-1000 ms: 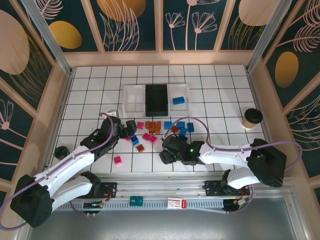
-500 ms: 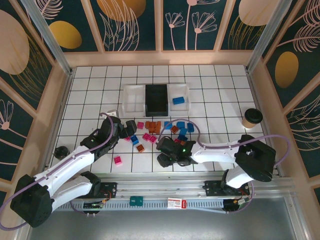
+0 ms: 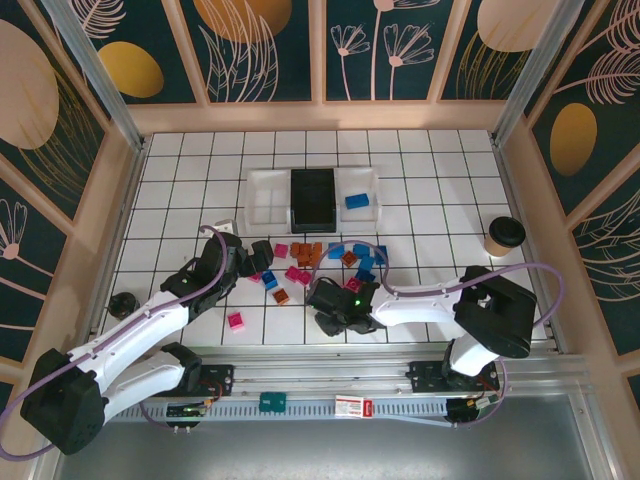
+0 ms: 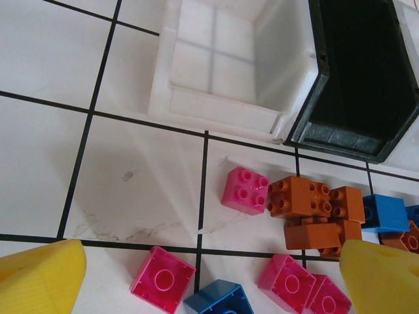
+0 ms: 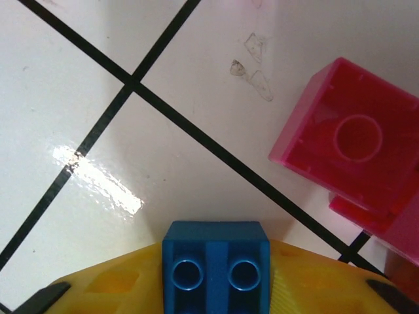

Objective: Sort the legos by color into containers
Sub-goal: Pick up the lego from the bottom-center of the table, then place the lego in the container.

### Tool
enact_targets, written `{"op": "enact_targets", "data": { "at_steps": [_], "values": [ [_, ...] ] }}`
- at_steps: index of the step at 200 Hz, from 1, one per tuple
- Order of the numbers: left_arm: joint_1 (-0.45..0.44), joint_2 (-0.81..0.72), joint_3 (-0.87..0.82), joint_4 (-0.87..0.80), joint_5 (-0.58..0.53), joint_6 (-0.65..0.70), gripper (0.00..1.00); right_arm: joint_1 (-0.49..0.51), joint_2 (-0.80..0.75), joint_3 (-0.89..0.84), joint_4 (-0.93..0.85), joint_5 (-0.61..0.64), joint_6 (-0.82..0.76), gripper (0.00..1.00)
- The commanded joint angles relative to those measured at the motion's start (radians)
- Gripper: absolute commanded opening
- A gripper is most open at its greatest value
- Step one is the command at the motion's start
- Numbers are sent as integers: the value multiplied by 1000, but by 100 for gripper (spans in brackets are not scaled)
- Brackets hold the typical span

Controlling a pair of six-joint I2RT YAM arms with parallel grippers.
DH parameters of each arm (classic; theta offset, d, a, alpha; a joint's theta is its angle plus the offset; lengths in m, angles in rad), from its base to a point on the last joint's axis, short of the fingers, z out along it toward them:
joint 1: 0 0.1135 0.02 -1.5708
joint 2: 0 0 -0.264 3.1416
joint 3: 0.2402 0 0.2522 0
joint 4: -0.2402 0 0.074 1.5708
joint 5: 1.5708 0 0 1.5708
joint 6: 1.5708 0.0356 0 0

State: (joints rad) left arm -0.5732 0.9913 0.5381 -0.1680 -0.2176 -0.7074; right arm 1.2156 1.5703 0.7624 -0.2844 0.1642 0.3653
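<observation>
Three bins sit in a row at the far middle of the table (image 3: 180, 200): white bin (image 3: 268, 198), black bin (image 3: 313, 197), second white bin (image 3: 372, 183). The second white one has a lone blue lego (image 3: 357, 201) in it. The left wrist cam looks straight at the first white bin's bare floor, and the black one is too dark inside to tell.

The right claw (image 5: 216, 288) is clamped on a blue brick (image 5: 216, 258) - studs face the camera, yellow pads hug both sides. It's at the near edge of the pile (image 3: 320, 260), which lies between the arms and the bins. A pink brick (image 5: 350, 140) sits just beside it, up and to the right, not touching.

The left claw (image 4: 209, 278) is wide open with nothing between its fingertips (image 4: 39, 278), hovering at the pile's left end, where pink, orange and blue pieces lie between it and the bins.

One stray pink (image 3: 236, 321) lies alone near the left arm. A paper cup (image 3: 504, 236) stands well off to the right.
</observation>
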Motion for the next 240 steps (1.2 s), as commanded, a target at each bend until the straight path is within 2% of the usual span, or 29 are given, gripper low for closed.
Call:
{"op": "enact_targets", "data": {
  "at_steps": [1,18,35,63,85,104,152,168,179,189,202,240],
  "values": [
    [1,-2,2,1,-3,-1,99,1,-49,-10,56,-3,-11,32],
    [0,-2,4,0,-5,-1,99,-34,-134,-20,96,-19,-16,29],
    [1,-2,12,-1,-2,-2,99,-112,-232,-15,120,-22,-40,27],
    [0,-3,23,-9,-6,-3,99,-368,-343,23,188,-54,-79,26],
    [0,-9,26,-19,-16,-15,99,-556,-292,86,258,-65,-95,26],
    [0,-19,26,-25,-15,-26,99,-651,-151,180,284,-97,-110,26],
    [0,-61,30,-73,-42,-37,99,-730,168,448,232,-50,-115,29],
    [1,-74,23,-80,-48,-43,99,-744,229,499,229,-56,-113,38],
    [1,-80,19,-85,-50,-45,99,-748,261,528,226,-73,-117,48],
    [0,-82,17,-88,-54,-46,99,-750,274,545,229,-88,-121,59],
    [0,-80,17,-98,-61,-45,99,-748,262,547,235,-98,-117,67],
    [0,-70,28,-169,-91,-59,99,-716,92,403,293,-118,-87,72]
  ]
}}
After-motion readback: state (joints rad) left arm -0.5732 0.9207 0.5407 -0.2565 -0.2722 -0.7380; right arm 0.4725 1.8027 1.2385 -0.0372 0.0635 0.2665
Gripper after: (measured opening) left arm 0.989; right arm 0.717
